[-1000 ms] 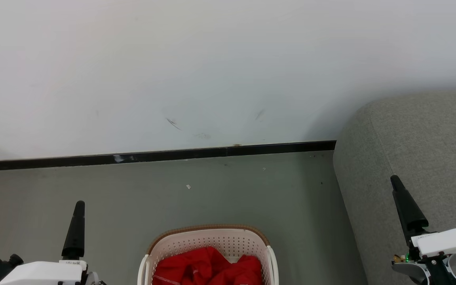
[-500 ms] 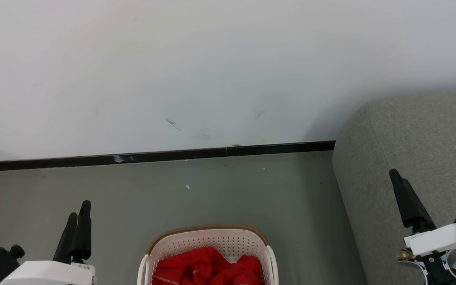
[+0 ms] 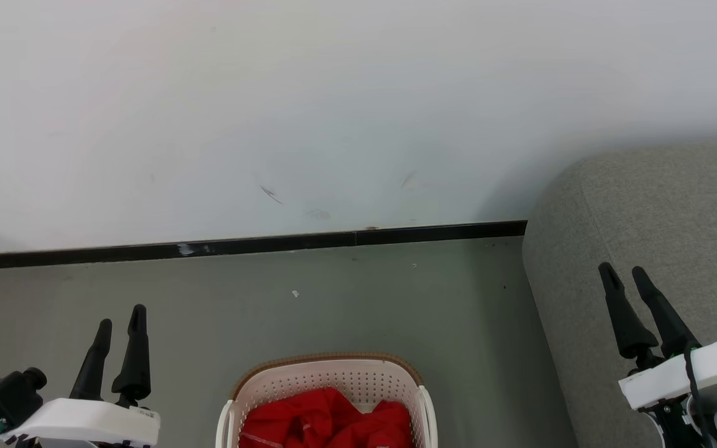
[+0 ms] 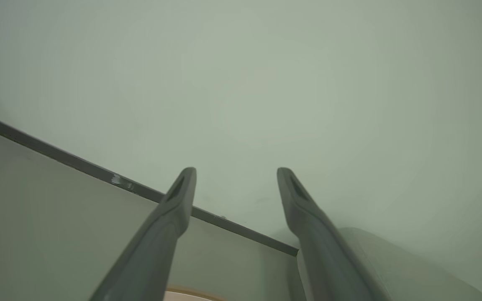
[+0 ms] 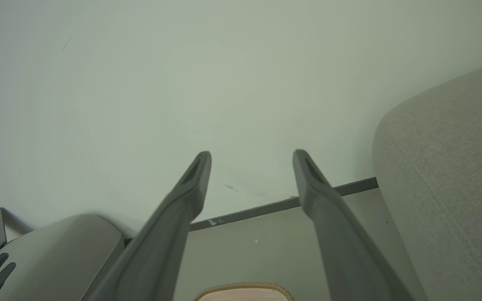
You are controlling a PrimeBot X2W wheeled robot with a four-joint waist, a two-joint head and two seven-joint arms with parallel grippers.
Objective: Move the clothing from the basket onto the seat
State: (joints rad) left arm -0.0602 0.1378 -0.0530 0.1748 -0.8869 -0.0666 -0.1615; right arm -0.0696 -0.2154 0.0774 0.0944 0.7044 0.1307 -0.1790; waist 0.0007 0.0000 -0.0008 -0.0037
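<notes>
The cream-white basket (image 3: 333, 381) with a brown rim stands on the floor at the bottom middle of the head view, cut off by the frame edge. Red clothing (image 3: 327, 423) lies heaped inside it. The grey seat (image 3: 663, 218) rises at the right. My left gripper (image 3: 122, 317) hovers open to the left of the basket, fingers pointing at the wall. My right gripper (image 3: 621, 270) is open in front of the seat's rounded side. Both wrist views show open, empty grippers (image 4: 237, 171) (image 5: 252, 154), the basket rim (image 5: 245, 287) at the bottom edge and the seat (image 5: 454, 167).
A white wall with scuff marks meets the grey-green floor (image 3: 333, 298) at a black baseboard (image 3: 358, 238). Bare floor lies between the basket and the wall. In the right wrist view a pale rounded shape (image 5: 65, 251) sits at the lower left.
Both grippers have turned at the wrist, so each now shows two separate fingers. The right gripper has risen slightly. Basket and clothing have not moved.
</notes>
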